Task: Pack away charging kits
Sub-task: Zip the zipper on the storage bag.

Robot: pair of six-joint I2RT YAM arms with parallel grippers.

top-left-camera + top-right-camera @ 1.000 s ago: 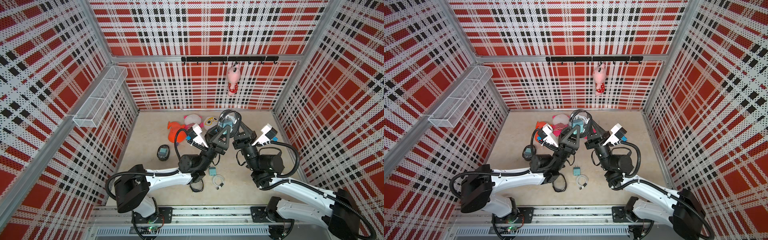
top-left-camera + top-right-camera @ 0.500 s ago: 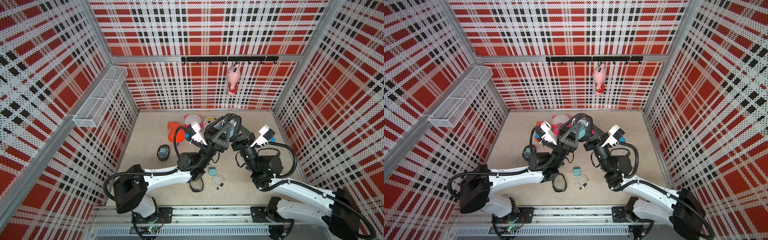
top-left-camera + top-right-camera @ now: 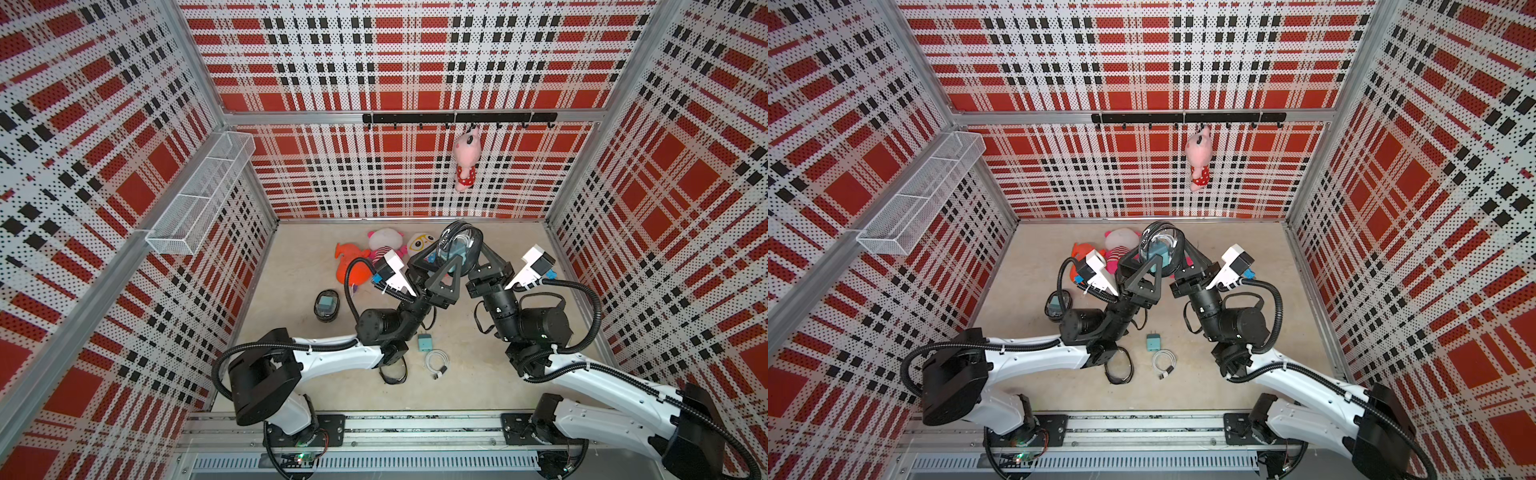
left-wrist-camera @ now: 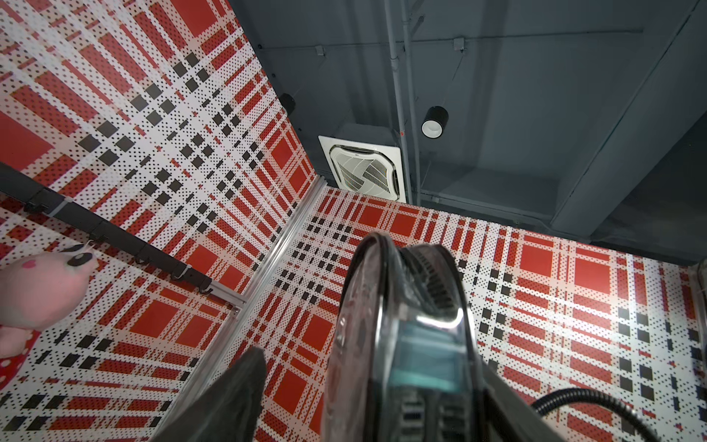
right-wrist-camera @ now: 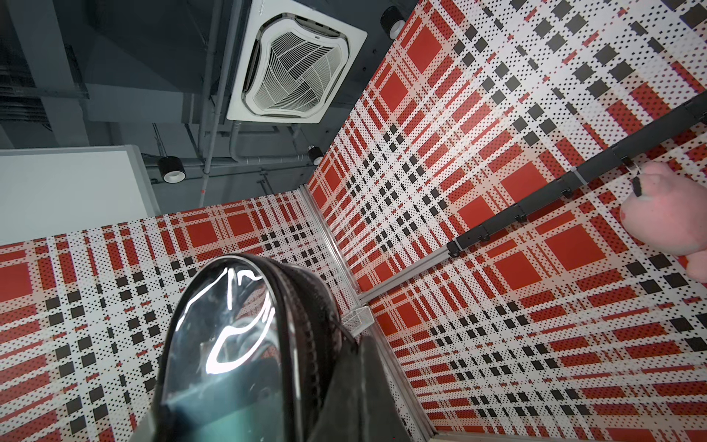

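**Left pincer [image 3: 444, 253] released – case [image 3: 459, 245] aloft in the right pincer [image 3: 478, 253] alone.**

Top views: over the last second the left jaws have spread about the case, while the right pincer is clenched on its rim with a teal adapter [image 3: 453, 252] inside. Judged a hand-over, this kit is packed. Below the left pincer, toward the bases, a loose adapter [image 3: 424, 343] and loose cable [image 3: 436, 359] lie on the beige floor [image 3: 299, 257], still to pack. Left wrist: one finger [image 4: 237, 398] stands clear of the case. Right wrist: a finger [image 5: 363, 386] presses on it. Plaid perforated walls, hook rail [image 3: 457, 118] – ceiling vent [image 4: 363, 168] overhead.
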